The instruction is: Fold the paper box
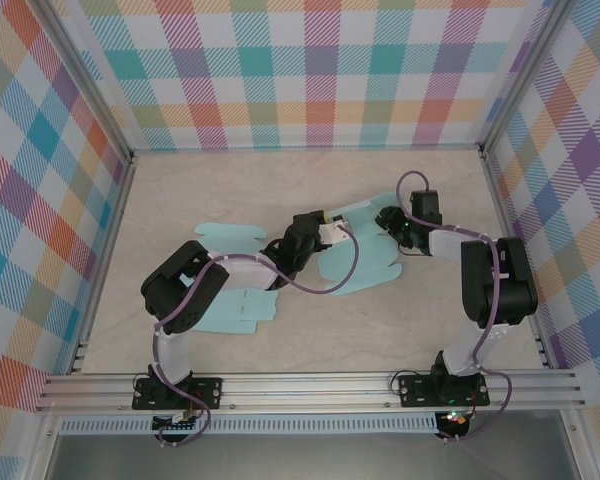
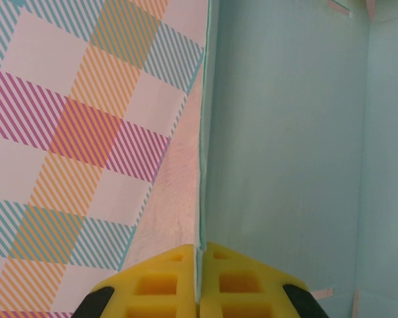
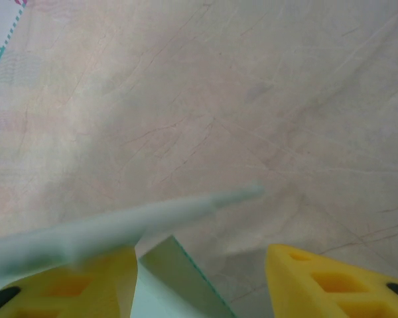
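1. Top external: high at the near edge, looking down on the whole table (image 1: 180, 200).
2. Left wrist: right against the paper box (image 2: 285, 132), checked wall (image 2: 66, 132) beyond.
3. Right wrist: low over the table, same box in view.

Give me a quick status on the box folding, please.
Left end effector shut on paper box edge. Right end effector open, flap beside it. Nothing in the way.
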